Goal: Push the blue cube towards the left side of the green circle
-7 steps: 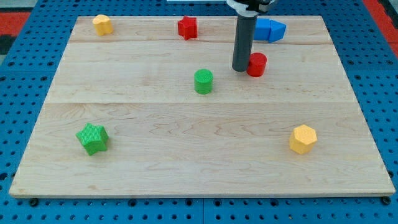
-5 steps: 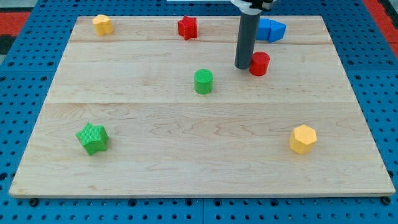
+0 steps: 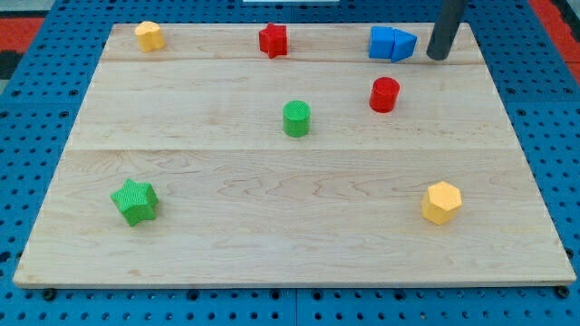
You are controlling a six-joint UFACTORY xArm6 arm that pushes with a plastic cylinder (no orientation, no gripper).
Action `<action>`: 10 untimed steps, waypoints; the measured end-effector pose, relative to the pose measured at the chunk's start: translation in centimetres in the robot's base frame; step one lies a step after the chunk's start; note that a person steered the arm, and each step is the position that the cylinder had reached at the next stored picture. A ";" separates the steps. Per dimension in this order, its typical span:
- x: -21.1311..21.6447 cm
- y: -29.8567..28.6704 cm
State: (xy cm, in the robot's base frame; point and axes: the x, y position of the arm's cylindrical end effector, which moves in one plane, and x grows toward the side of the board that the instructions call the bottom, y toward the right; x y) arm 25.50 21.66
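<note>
Where the wooden board (image 3: 272, 208) meets its far right corner, my tip (image 3: 439, 58) rests just right of a blue triangular block, a narrow gap between them; it is a bare rod, so it grips nothing. The blue cube sits at the far edge, well right of and beyond the green circle (image 3: 296, 119). A red cylinder (image 3: 384, 94) stands between them, nearer the cube. A red star (image 3: 273, 40) and a yellow block (image 3: 149, 36) lie along the far edge; a green star (image 3: 135, 201) sits near left, a yellow hexagon (image 3: 441, 202) near right.
</note>
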 end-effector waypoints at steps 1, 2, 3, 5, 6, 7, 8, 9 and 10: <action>-2.1 -2.2; -2.1 -8.4; -0.7 -15.5; -4.4 -13.5; -6.0 -15.3; -1.5 -20.6; 4.7 -24.1; 8.8 -27.0; 4.7 -21.8</action>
State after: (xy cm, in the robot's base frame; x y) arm 30.16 -0.15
